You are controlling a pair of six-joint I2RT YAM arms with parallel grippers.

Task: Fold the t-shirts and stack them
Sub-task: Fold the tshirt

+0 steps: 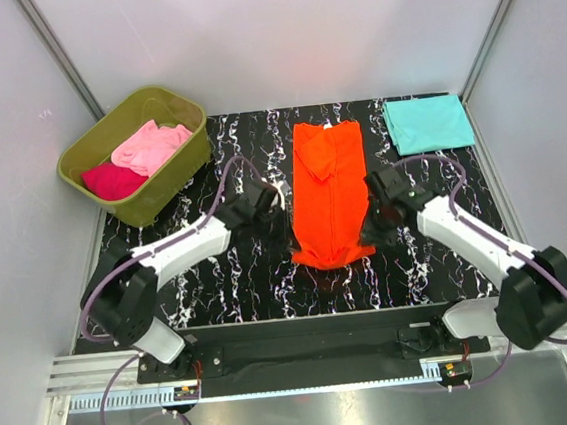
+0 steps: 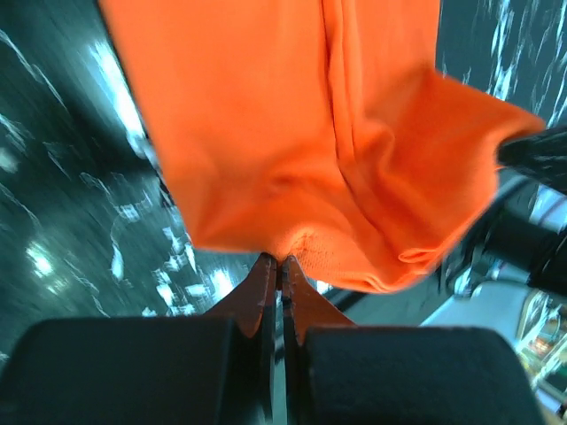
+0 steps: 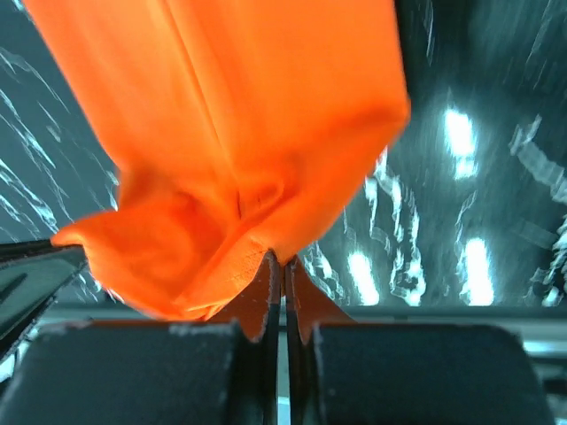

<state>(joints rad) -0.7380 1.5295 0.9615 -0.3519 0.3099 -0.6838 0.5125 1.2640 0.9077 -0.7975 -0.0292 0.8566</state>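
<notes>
Mid t-shirt btw left claw & right claw; folded t-shirt behind right claw; tub w/ two t-shirts behind-left of left claw.

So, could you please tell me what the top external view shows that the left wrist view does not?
Only the top view shows the green tub holding the pink shirt and magenta shirt, and the teal shirt folded at the table's far right corner. Only the left wrist view shows the left gripper pinched shut on the orange shirt's edge. Both show the orange shirt on the black marbled table.
</notes>
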